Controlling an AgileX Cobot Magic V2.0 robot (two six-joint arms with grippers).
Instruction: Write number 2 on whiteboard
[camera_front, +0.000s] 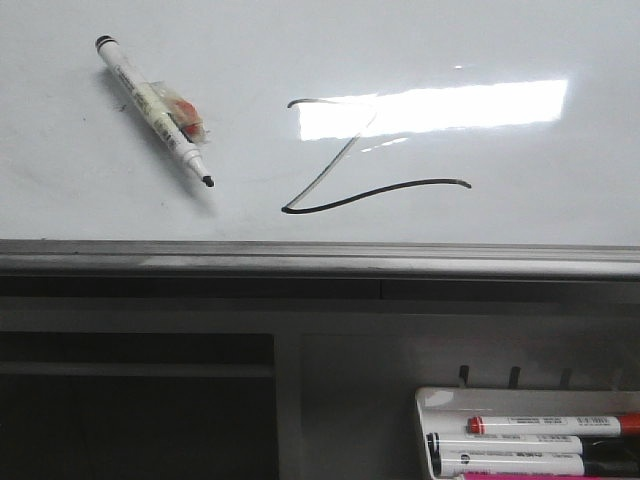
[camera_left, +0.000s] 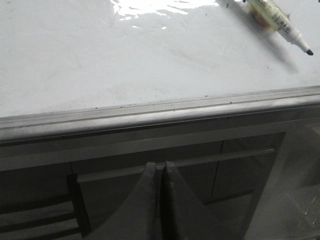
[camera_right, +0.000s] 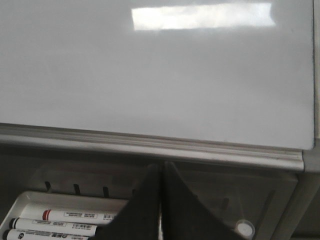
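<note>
A bright window glare is washing out the top stroke of the thin black marker-drawn number 2 (camera_front: 370, 160), and its diagonal is showing only faintly; the wavy base line is reading clearly. The numeral is lying at the centre of the large glossy white whiteboard with a grey metal rim (camera_front: 80, 215), toward its near edge. An uncapped white marker pen with a black tip (camera_front: 155, 97) is resting on the board to the far left of the numeral, well apart from it, tip pointing near-right. The white plastic marker tray (camera_front: 430, 405) at the near right is being cut off by the frame, holding red-banded and black-banded pens. Neither arm is appearing in the front view. Both wrist views are showing the left fingers (camera_left: 161, 170) and right fingers (camera_right: 160, 172) pressed together, gripping nothing, below the board's near rim.
</note>
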